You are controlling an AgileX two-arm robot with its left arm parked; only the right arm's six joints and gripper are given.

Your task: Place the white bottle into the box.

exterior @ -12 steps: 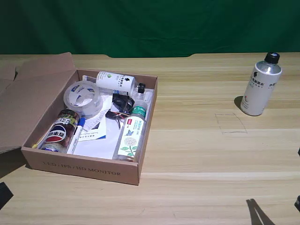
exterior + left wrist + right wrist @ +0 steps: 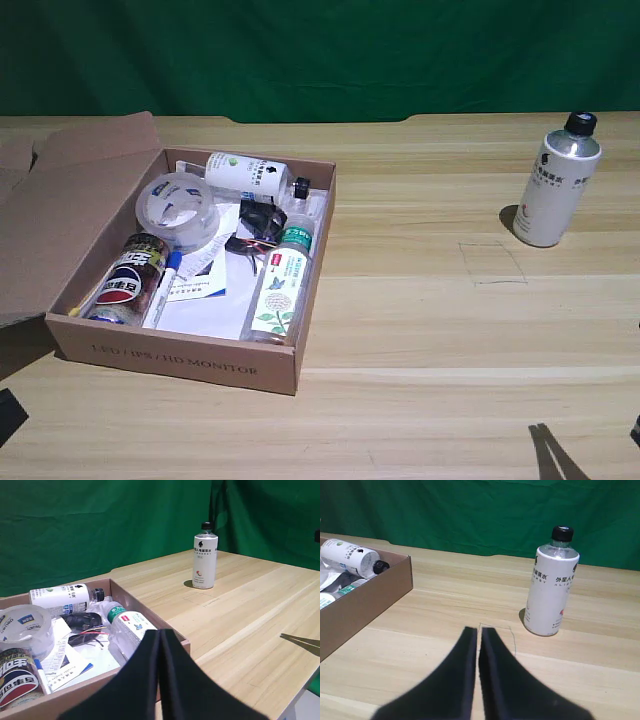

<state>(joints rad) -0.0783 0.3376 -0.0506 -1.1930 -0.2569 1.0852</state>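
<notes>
Nothing is done yet: the bottle (image 2: 556,182) stands at the exterior view's far right, well apart from the box (image 2: 180,352), while the closed, empty gripper (image 2: 479,635) sits well short of it.

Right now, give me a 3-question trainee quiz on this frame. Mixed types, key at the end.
1. True or false: the white bottle stands upright on the table, outside the box.
2. The right gripper is: A) shut on the white bottle, B) shut, holding nothing, C) wide open.
3. Fill in: the clear bottle with the green cap lies ___ the box.

Key: 1 true; 2 B; 3 inside.
</notes>
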